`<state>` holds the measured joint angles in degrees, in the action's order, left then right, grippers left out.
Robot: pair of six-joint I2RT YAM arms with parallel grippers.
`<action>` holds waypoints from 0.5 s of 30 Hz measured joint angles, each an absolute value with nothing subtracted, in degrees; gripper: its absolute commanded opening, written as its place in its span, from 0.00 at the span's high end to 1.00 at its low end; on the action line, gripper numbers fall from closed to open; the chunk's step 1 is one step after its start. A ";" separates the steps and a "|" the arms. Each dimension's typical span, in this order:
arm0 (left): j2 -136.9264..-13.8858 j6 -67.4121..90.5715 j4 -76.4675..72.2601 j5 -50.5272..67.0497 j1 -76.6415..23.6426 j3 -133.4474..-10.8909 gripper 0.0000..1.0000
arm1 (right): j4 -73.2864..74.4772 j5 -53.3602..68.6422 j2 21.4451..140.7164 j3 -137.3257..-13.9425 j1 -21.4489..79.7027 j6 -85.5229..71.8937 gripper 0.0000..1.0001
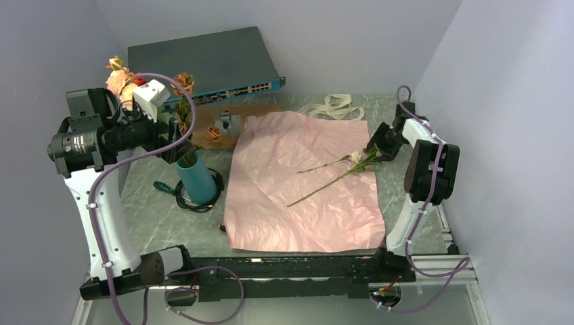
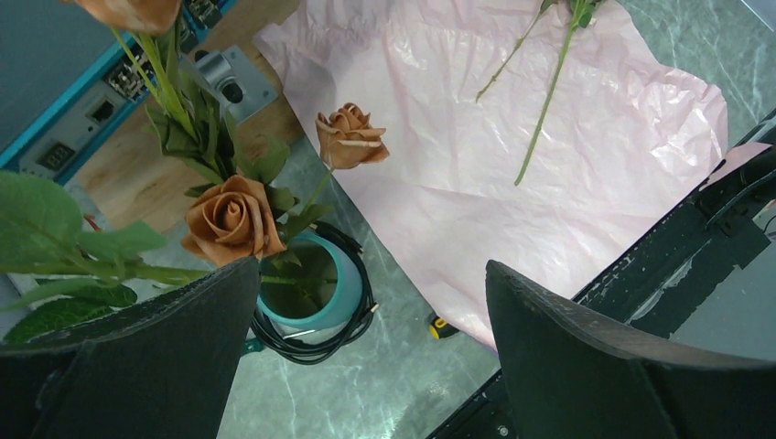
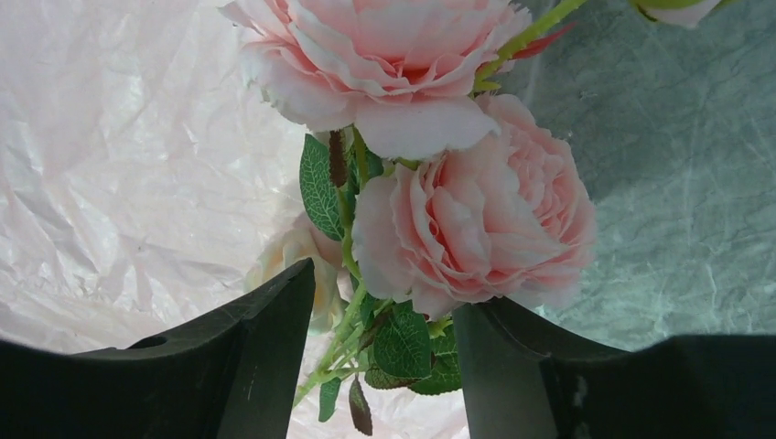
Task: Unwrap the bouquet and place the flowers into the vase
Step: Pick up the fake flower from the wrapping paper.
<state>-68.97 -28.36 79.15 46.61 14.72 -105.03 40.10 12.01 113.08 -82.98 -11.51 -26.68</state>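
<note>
Two loose flowers (image 1: pixel 332 177) lie on the flattened pink paper (image 1: pixel 298 210), blooms toward the right edge and stems running diagonally toward the near left. The right gripper (image 1: pixel 376 150) is down over them just below the blooms (image 3: pixel 476 229). In its wrist view, its fingers (image 3: pixel 265 338) stand apart on either side of the green stems, not visibly pinching them. The right arm is much the nearer of the two. The coming pick appears to turn on the jaws meeting across the stems' long axis rather than along it.

The vase (image 1: pixel 197 179) stands well to the left, off the paper, inside a black cable coil (image 1: pixel 215 196). It already holds several roses (image 2: pixel 229 219) (rust-brown ones nearest the camera, paler ones behind), so the task looks well along. The left gripper (image 1: pixel 174 135) hangs above it, jaws spread wide and empty. The cream ribbon (image 1: pixel 335 106) lies discarded at the far edge of the table. The pair on the paper is likely the last load, and must cross the sheet leftward to reach the vase.
</note>
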 measured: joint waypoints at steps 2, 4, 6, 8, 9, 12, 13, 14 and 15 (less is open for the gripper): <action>-69.78 -28.34 78.94 46.50 14.02 -106.21 0.00 | 40.10 11.84 113.47 -82.98 -11.35 -26.94 0.43; -70.39 -28.29 78.72 46.39 13.47 -107.18 0.00 | 40.03 11.51 113.69 -82.96 -11.38 -27.27 0.44; -70.94 -28.32 78.65 46.19 12.97 -108.01 0.00 | 39.97 11.14 113.80 -82.89 -11.44 -27.53 0.50; -71.44 -28.34 78.65 46.15 12.47 -108.66 0.00 | 39.79 10.92 113.80 -82.54 -11.44 -27.68 0.57; -71.70 -28.29 78.56 46.15 12.14 -108.90 0.01 | 39.72 10.92 113.80 -82.26 -11.44 -27.73 0.62; -72.20 -27.94 77.97 46.19 11.51 -109.01 0.01 | 39.33 11.22 113.80 -81.19 -11.42 -27.77 0.79; -72.29 -27.77 77.52 46.22 11.40 -109.01 0.01 | 39.18 11.40 113.73 -80.66 -11.44 -27.97 0.83; -72.40 -27.55 77.03 46.26 11.35 -109.01 0.01 | 39.05 11.62 113.62 -80.27 -11.44 -27.88 0.87; -72.42 -27.42 76.64 46.30 11.29 -109.01 0.01 | 38.96 11.75 113.43 -79.81 -11.44 -27.90 0.90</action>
<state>-72.42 -27.42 76.64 46.30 11.29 -109.01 38.96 11.75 113.43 -79.81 -11.44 -27.90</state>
